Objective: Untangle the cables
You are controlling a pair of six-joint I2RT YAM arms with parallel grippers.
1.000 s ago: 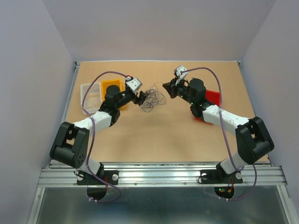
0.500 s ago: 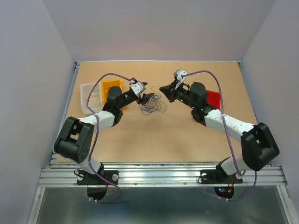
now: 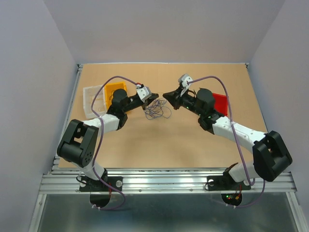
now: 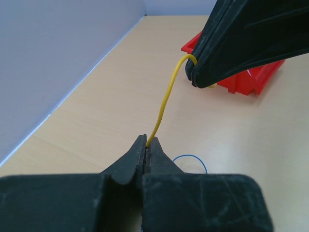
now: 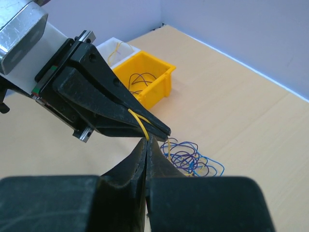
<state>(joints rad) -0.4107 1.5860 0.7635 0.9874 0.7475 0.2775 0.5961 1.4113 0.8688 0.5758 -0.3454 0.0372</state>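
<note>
Closure: my left gripper (image 4: pixel 146 143) has just clamped the yellow wire (image 4: pixel 164 99) that my right gripper (image 5: pixel 147 141), at one o'clock, already pinches. Separation from the cables (image 5: pixel 190 159) can begin.

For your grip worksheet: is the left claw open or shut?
Shut. The left claw has its fingertips together, pinching the yellow wire.

No text, label, brand, number or sign can be read on anything shown in any of the three views.
</note>
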